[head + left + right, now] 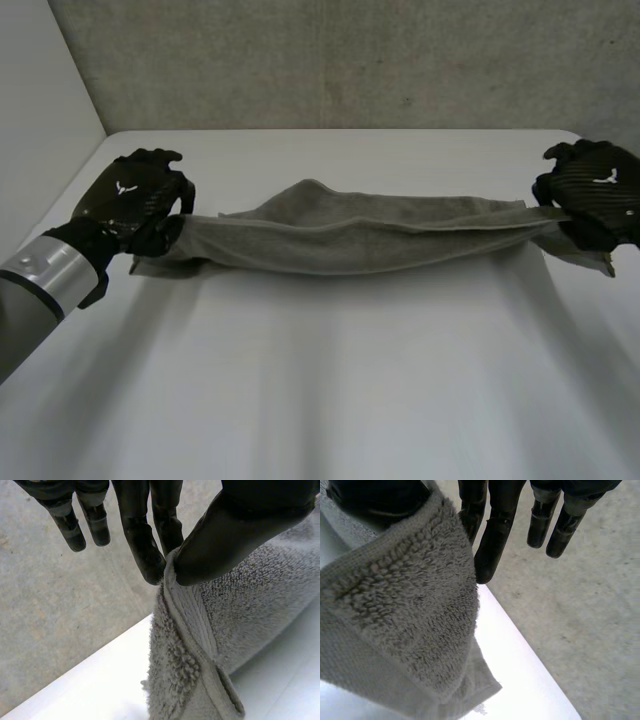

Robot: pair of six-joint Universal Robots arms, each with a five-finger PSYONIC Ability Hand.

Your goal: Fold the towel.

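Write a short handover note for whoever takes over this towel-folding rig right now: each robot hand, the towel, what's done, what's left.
Left robot hand: shut, pinching one end of the towel between thumb and finger.
Right robot hand: shut, pinching the opposite end.
Towel: stretched between both hands, sagging slightly over the white table.
Done: both ends gripped, towel bunched lengthwise.
Left: no finished fold laid down yet; probably bring the ends together and set it flat.

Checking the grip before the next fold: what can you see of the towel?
The towel is grey terry with a flat woven band near its ends, doubled lengthwise into a long strip. It stretches over the table, sagging mid-span. The left hand pinches one end, the right hand the other; corners hang below both.
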